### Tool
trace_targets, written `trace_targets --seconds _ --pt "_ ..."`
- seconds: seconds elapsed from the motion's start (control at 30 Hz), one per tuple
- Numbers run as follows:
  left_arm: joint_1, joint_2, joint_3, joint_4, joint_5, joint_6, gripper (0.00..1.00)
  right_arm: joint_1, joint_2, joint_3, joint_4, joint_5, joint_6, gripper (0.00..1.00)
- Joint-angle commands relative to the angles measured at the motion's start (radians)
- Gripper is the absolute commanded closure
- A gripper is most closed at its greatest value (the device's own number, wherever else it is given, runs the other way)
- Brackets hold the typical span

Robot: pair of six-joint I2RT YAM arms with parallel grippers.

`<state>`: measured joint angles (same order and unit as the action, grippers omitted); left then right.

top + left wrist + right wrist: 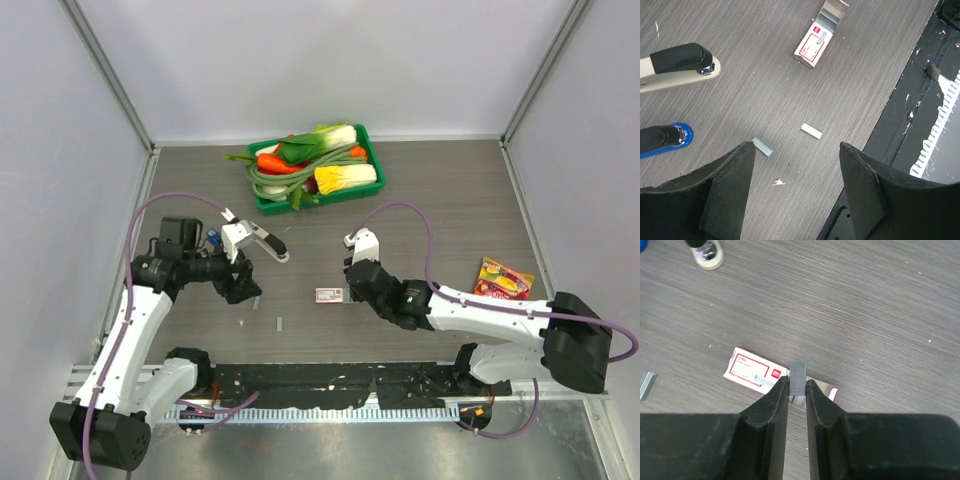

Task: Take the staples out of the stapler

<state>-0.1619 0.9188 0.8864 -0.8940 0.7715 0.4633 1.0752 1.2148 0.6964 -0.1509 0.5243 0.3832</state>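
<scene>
Grey metal shows between the fingers of the right end effector, which are pressed onto a short strip of staples from both sides. The strip's top stands proud of the fingertips. Right under it the red-and-white staple box lies flat on the table, about midway along and nearer the near edge than the far one.

The left end effector hangs spread wide and holds nothing. Below its gap two loose strips rest on the wood-grain surface close to the near edge. One lies just beside a finger and the other a little apart from it. Farther toward the left edge lie the beige-and-black stapler and a blue-tipped tool.

Such a strip is probably very light and stiff along its length, yet brittle: the glued staples could snap apart under a hard or twisting squeeze. The smooth metal looks slippery, and a strip lying flat offers little height to catch. The safest hold seems to be across the narrow width, on the two long sides near mid-length, with gentle pressure.
</scene>
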Motion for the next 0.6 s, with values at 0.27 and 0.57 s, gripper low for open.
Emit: trace_targets --seconds 0.27,0.57 --pt "-0.004 -0.024 -0.035 0.027 -0.063 -0.005 0.30 -0.004 0.175 0.014 0.083 0.171 0.244 0.99" --pt "-0.004 -0.038 -0.043 0.030 -0.069 0.002 0.30 -0.004 0.221 0.008 0.103 0.114 0.279 0.99"
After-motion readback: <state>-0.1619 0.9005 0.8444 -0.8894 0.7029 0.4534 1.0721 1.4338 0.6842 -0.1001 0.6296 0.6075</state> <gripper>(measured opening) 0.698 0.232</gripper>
